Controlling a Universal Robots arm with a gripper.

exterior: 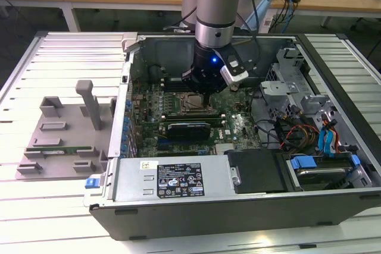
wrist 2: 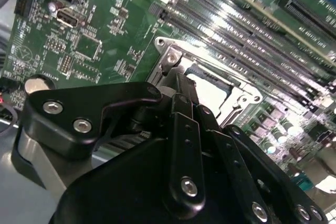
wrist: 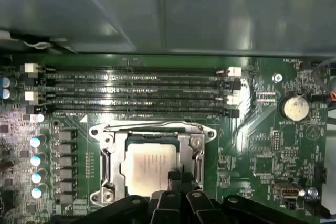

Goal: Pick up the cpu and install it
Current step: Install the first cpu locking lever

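Observation:
The cpu point(wrist: 148, 163) is a flat silver-grey square lying inside the metal socket frame point(wrist: 152, 129) on the green motherboard. In the second wrist view the cpu point(wrist 2: 210, 94) is a pale patch just beyond the fingertips. My gripper point(wrist: 176, 178) hangs directly over the socket with its black fingers drawn together, the tips at the cpu's edge nearest the camera. In the exterior view the gripper point(exterior: 203, 94) reaches down into the open computer case, right above the socket and the cpu point(exterior: 191, 104).
Several memory slots point(wrist: 131, 90) run beside the socket, and a coin battery point(wrist: 295, 107) sits further along the board. A black card point(exterior: 189, 129), a power supply point(exterior: 172, 179) and a drive cage with cables point(exterior: 309, 129) crowd the case. A grey tray point(exterior: 59, 135) lies on the exterior view's left.

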